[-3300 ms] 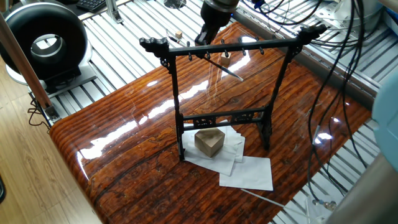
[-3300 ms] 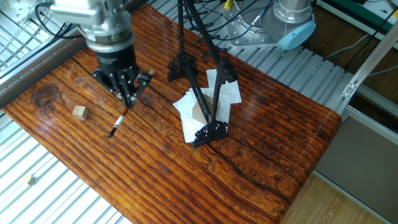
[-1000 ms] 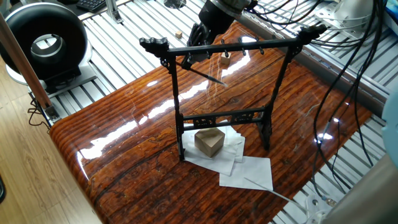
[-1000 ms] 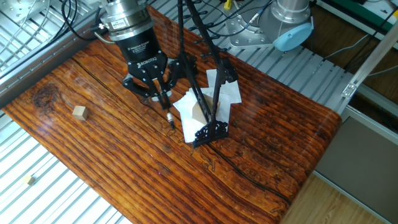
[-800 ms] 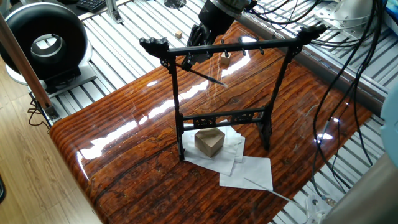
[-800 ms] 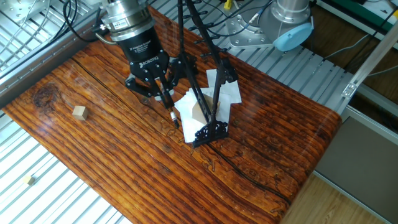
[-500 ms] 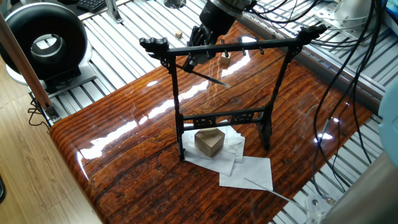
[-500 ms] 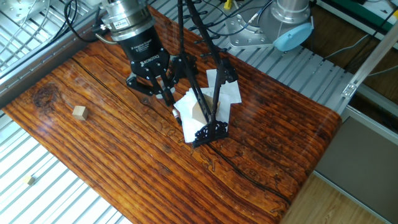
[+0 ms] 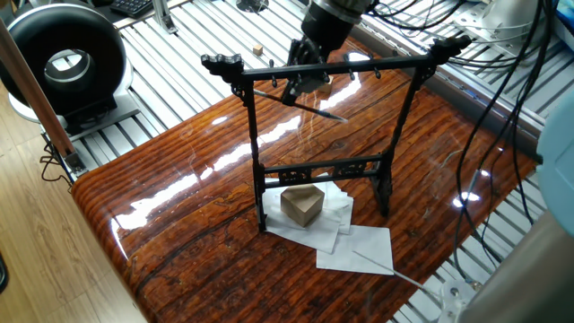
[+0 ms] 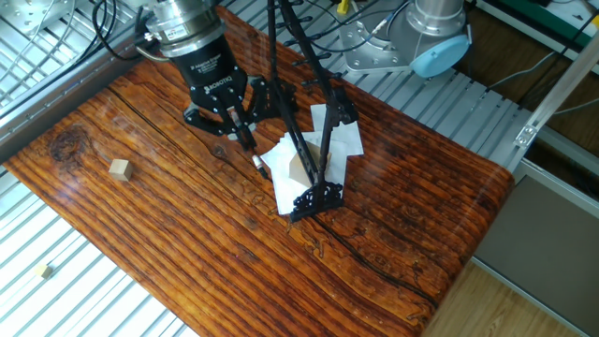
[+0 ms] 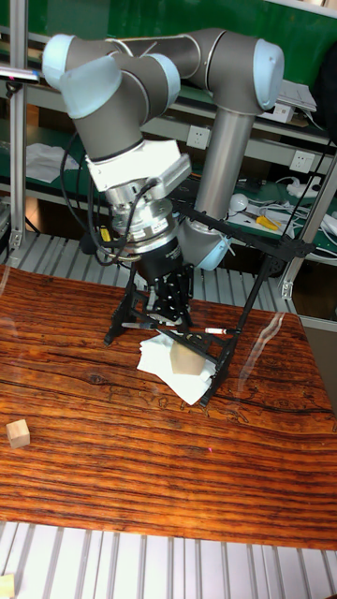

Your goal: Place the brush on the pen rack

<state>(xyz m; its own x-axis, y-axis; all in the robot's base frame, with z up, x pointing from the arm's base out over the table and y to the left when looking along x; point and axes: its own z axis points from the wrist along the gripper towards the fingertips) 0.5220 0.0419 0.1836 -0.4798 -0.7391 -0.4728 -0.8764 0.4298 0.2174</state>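
The pen rack [image 9: 253, 144] is a tall black frame standing on the wooden table, with small pegs along its top crossbar [image 9: 359, 66]. My gripper [image 9: 299, 87] hangs just behind that crossbar near its left end, shut on the brush [image 9: 319, 109]. The brush is a thin dark stick slanting down to the right behind the rack. In the other fixed view my gripper [image 10: 234, 120] is beside the rack [image 10: 301, 140], and the brush [image 10: 251, 150] points down toward the white paper. In the tall fixed view the brush [image 11: 201, 330] lies almost level under my gripper [image 11: 173, 309], in front of the rack [image 11: 245, 309].
A tan wooden block [image 9: 302, 204] sits on white paper sheets [image 9: 359, 247] between the rack's feet. A thin pale rod [image 9: 386, 274] lies across the paper's edge. A small wooden cube [image 10: 118, 168] rests on the table far from the rack. Cables hang at the right.
My gripper has shifted a little to the right along the crossbar with the brush still in it. The brush now slants further right behind the rack.
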